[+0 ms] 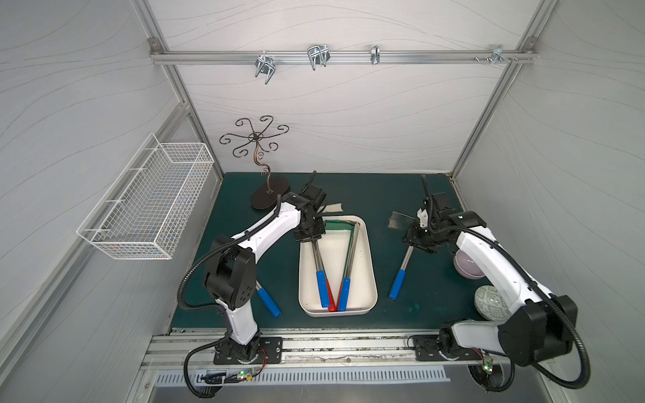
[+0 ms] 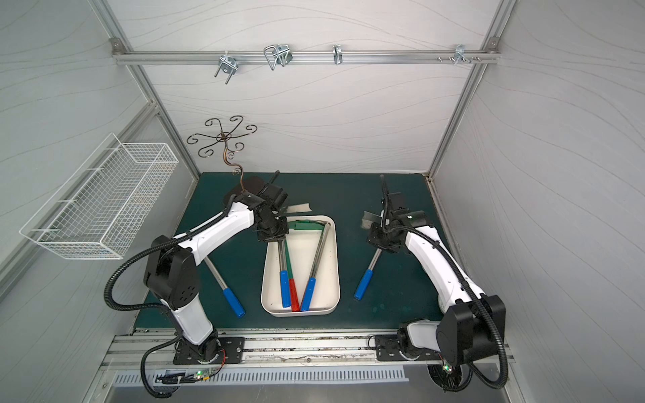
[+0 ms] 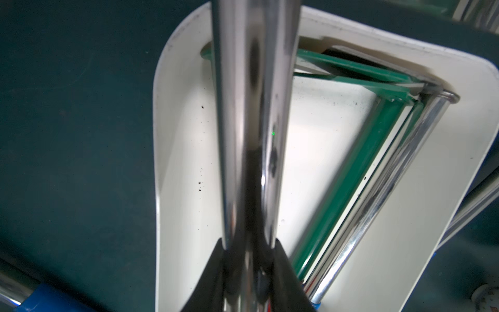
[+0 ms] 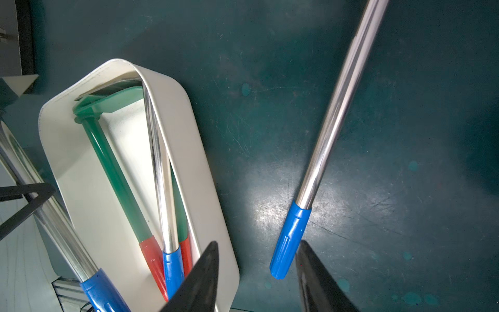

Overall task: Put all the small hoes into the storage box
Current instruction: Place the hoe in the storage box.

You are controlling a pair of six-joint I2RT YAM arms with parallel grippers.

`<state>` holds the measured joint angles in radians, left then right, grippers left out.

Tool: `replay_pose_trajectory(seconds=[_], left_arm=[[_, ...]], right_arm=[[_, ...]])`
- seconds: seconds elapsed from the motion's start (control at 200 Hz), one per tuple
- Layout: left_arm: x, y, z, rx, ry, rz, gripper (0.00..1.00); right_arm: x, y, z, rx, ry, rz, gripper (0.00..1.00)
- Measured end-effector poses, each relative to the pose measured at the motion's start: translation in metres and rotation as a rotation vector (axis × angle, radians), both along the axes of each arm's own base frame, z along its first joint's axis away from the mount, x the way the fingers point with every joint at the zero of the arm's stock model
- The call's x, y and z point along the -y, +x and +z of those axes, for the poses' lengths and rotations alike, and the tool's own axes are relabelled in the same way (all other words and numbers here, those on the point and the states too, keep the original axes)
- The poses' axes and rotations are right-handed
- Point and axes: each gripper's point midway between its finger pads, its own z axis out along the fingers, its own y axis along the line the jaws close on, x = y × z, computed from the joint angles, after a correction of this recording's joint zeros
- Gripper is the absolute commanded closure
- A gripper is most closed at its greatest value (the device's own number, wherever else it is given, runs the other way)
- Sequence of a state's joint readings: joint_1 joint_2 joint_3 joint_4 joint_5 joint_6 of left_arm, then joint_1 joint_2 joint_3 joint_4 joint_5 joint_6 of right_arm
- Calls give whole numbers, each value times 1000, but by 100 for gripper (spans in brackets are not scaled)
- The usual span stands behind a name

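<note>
Some hoes (image 1: 345, 289) lay in the storage box (image 1: 336, 312); left fingers (image 3: 208, 283) clenched another small hoe (image 1: 321, 288) at its 9 o'clock side. Right fingers (image 4: 199, 281), released, hovered over an unstored bench hoe (image 1: 398, 284) at 3 o'clock.

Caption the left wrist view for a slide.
Left end effector shut on the chrome shaft of a small hoe over the storage box, where a green hoe and a chrome hoe lie.

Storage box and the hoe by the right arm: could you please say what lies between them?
Only bare green mat lies between storage box and hoe, clearest in the right wrist view.
</note>
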<state>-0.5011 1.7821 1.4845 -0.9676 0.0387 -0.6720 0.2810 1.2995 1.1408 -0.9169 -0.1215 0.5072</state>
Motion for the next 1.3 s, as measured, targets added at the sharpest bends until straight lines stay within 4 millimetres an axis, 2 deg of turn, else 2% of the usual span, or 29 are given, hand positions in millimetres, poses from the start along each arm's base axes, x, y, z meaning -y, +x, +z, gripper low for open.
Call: replay_pose_trajectory(seconds=[0.525, 0.79, 0.976, 1.161, 1.251, 1.296], left_arm=[[-1, -3, -34, -94, 57, 23, 100], [3, 2, -38, -102, 64, 33, 100], [2, 2, -50, -130, 84, 36, 100], [2, 1, -48, -132, 87, 40, 100], [3, 0, -48, -134, 88, 41, 86], [3, 0, -48, -134, 88, 43, 82]], right_arm=[[0, -1, -2, -6, 2, 2, 52], [0, -2, -4, -11, 0, 2, 51], [-1, -3, -4, -12, 4, 3, 52], [-1, -3, -4, -14, 6, 5, 51], [-1, -3, -4, -15, 6, 5, 51], [-1, -3, -4, -16, 6, 5, 51]])
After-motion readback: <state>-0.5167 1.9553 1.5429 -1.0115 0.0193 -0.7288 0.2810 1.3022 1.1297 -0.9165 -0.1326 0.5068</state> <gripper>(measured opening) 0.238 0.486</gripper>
